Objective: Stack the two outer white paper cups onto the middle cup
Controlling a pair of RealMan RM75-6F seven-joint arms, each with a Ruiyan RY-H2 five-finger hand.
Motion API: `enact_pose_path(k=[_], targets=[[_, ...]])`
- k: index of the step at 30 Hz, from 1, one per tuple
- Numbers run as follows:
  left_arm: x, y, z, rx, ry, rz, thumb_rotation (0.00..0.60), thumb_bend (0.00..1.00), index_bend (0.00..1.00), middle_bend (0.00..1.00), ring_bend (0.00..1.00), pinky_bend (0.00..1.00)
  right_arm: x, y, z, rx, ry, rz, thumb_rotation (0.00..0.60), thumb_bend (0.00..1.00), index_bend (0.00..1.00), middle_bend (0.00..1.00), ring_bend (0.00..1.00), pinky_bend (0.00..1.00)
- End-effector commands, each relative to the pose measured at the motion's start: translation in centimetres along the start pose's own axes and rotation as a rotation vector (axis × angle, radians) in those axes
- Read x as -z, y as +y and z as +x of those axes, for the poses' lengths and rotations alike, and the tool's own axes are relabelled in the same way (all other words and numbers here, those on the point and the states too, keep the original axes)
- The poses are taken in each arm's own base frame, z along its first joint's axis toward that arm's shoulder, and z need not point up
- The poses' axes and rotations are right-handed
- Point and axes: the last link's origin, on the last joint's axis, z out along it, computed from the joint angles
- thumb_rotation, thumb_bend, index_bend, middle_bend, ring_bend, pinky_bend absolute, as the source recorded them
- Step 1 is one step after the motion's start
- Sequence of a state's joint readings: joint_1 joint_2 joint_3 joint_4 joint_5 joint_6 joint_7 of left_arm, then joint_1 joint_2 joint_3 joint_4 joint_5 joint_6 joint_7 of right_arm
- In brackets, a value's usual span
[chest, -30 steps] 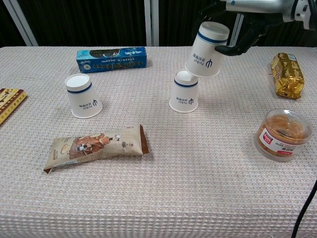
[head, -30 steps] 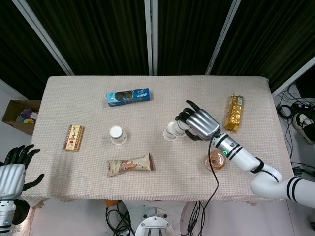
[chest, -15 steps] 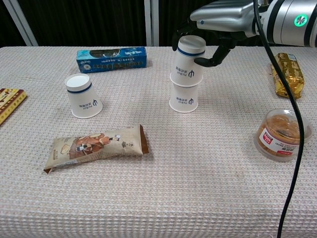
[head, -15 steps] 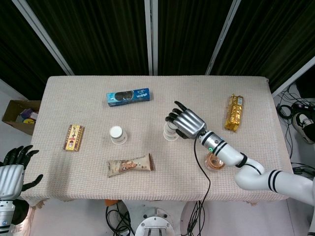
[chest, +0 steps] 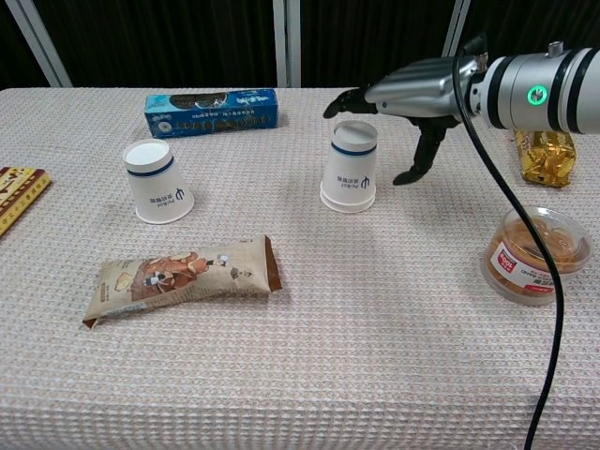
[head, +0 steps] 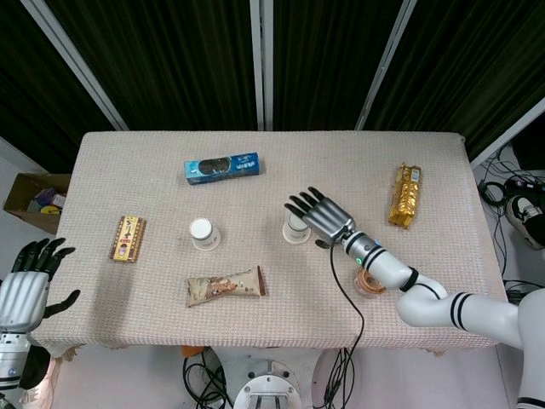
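Stacked cups (chest: 349, 178) are seen upside down near the table's (chest: 394, 356) middle in the chest view, one nested over the other with a double rim at the base; from the head view (head: 296, 228) the nesting cannot be made out, only a white round top. Left cup (chest: 157, 180) is stood inverted and alone, well apart to the left, also seen in the head view (head: 203, 233). Right hand (chest: 412, 101) is held just above and beside the stack, fingers spread, thumb pointed down, nothing gripped; in the head view (head: 322, 218) it is laid flat over the stack's right edge. Left hand (head: 25, 285) is shown only in the head view, off the table's left corner, fingers apart and empty; it is missed by the chest view.
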State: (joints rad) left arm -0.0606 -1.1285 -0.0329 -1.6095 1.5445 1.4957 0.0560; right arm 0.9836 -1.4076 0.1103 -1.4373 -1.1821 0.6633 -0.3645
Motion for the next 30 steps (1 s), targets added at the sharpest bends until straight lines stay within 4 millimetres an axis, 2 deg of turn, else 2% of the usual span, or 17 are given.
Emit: enact_pose_path(k=[1,5,7,12,15,18,22,30], targets=[[-2.2,1.3,0.6,0.015,-0.016,-0.078,0.6,0.2,0.23,0.12,0.08,0.1,1.4,0.3,-0.5,-0.032,0.01,-0.023,0.6,0.1,0.0,0.0,0.0,0.0],[-4.8,3.4,0.6,0.045,-0.061,-0.177,0.6,0.2,0.23,0.12,0.08,0.1,5.2,2.2,0.2,-0.113,0.104,-0.092,0.6,0.1,0.0,0.0,0.0,0.0],[-6.4,4.7,0.5,0.063,-0.094,-0.222,0.6,0.19,0.23,0.12,0.08,0.1,7.9,3.7,0.2,-0.148,0.151,-0.143,0.6,0.1,0.0,0.0,0.0,0.0],[-10.4,8.5,0.3,0.105,-0.135,-0.317,0.6,0.17,0.23,0.12,0.08,0.1,14.1,6.7,-0.4,-0.193,0.234,-0.264,0.6,0.1,0.0,0.0,0.0,0.0],[-12.5,10.9,0.2,0.108,-0.145,-0.36,0.6,0.17,0.23,0.12,0.08,0.1,16.8,7.7,-1.0,-0.215,0.255,-0.318,0.6,0.1,0.0,0.0,0.0,0.0],[-14.3,13.2,-0.2,0.085,-0.186,-0.393,0.6,0.17,0.23,0.12,0.08,0.1,18.8,8.4,-1.6,-0.243,0.276,-0.352,0.6,0.1,0.0,0.0,0.0,0.0],[-16.0,15.4,-1.1,0.073,-0.251,-0.399,0.6,0.17,0.23,0.12,0.08,0.1,20.4,8.9,-2.2,-0.268,0.297,-0.373,0.6,0.11,0.0,0.0,0.0,0.0],[-17.7,17.1,-3.0,0.033,-0.351,-0.367,0.6,0.19,0.24,0.13,0.08,0.1,21.4,9.8,-3.3,-0.306,0.308,-0.386,0.6,0.11,0.0,0.0,0.0,0.0]])
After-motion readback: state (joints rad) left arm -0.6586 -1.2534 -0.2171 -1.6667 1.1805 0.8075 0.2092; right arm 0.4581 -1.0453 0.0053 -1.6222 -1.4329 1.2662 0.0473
